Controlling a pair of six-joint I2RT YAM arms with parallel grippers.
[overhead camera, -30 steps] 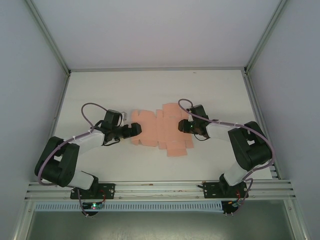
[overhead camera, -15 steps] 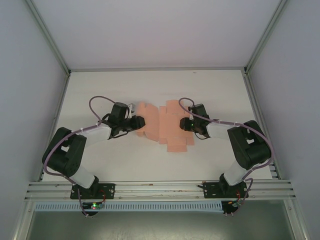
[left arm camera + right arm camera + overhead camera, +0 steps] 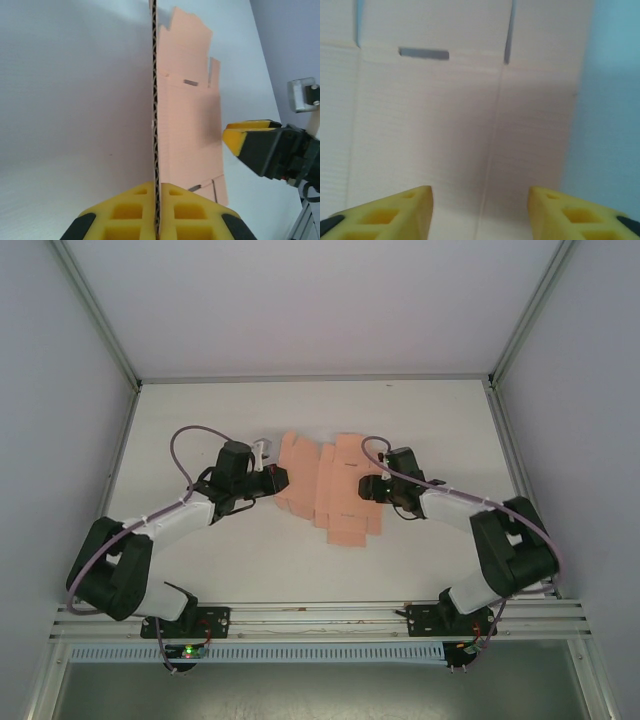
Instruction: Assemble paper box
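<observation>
The paper box (image 3: 337, 495) is a flat salmon-pink die-cut sheet with flaps and slots, lying mid-table. My left gripper (image 3: 275, 480) is shut on its left panel, which stands up on edge. In the left wrist view the card's corrugated edge (image 3: 155, 100) runs straight into the closed yellow pads (image 3: 130, 212). The rest of the sheet (image 3: 192, 125) lies flat beyond. My right gripper (image 3: 372, 487) is open, low over the sheet's right part. Its yellow fingertips (image 3: 400, 212) straddle a crease on the card (image 3: 445, 125), with nothing between them. The right gripper (image 3: 262, 150) also appears at the sheet's far edge.
The white table (image 3: 300, 560) is bounded by a metal frame and grey walls. A rail (image 3: 320, 618) runs along the near edge by the arm bases. A small white fitting (image 3: 262, 449) sits beside the left wrist.
The left gripper has swung toward the back and turned, raising the sheet's left panel on edge. The sheet has shifted slightly right and back. The right gripper has barely moved.
</observation>
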